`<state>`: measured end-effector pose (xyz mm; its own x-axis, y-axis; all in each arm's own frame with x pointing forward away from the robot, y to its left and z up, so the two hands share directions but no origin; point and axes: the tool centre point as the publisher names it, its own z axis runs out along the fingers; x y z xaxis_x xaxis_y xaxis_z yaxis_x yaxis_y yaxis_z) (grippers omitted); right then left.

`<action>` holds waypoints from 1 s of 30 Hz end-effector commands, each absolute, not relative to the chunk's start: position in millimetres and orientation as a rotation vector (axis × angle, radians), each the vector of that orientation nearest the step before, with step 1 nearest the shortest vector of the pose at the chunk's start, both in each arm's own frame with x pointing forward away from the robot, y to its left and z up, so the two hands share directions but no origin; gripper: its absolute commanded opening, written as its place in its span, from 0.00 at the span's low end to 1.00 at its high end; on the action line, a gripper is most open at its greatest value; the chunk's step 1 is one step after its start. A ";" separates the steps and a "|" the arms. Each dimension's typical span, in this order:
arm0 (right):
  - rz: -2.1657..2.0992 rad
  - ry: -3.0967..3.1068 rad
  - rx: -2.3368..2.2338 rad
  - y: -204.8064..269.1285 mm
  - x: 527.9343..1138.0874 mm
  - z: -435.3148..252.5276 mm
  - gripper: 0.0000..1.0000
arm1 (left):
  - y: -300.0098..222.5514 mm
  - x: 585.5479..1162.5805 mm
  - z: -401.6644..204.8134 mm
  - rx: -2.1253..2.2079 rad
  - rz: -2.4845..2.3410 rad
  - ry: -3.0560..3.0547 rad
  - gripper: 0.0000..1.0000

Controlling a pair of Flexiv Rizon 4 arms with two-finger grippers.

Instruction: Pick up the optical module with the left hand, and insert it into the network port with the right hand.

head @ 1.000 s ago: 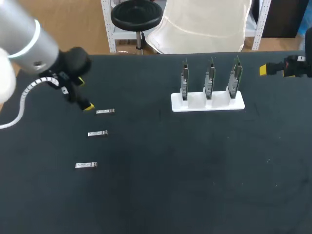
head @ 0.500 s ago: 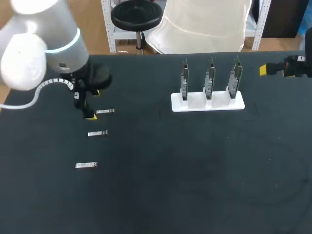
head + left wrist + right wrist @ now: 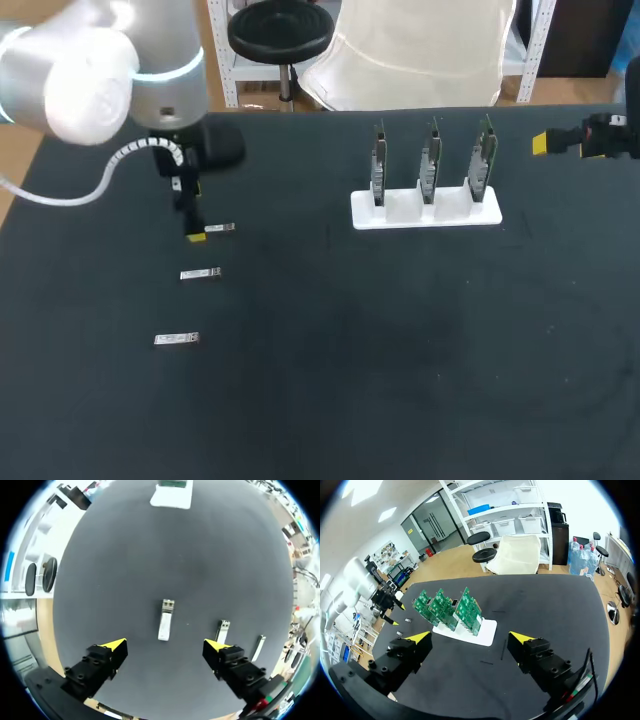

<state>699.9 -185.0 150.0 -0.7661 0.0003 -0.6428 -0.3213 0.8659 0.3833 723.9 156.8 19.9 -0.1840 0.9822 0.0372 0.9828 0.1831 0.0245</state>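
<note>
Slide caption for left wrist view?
Open left tool hovers over a small silver rectangular optical module on black table.

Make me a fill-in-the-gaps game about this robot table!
The black table has ___ optical modules lying on it.
The white stand holds three ___ circuit boards.
The left gripper hangs over one module with its fingers ___.
The right gripper is holding ___.
Missing words: three; green; open; nothing.
</note>
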 end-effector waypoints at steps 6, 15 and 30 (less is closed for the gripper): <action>0.636 2.373 -0.231 -185.1 700.0 150.0 1.00 | 160.1 714.3 13.3 -2.028 -0.033 -2.441 1.00; 0.636 2.373 -0.231 -185.1 700.0 150.0 1.00 | 149.3 719.4 7.6 -2.050 0.014 -2.431 1.00; 0.636 2.373 -0.231 -185.1 700.0 150.0 1.00 | 147.6 724.4 -9.6 -2.053 0.012 -2.416 1.00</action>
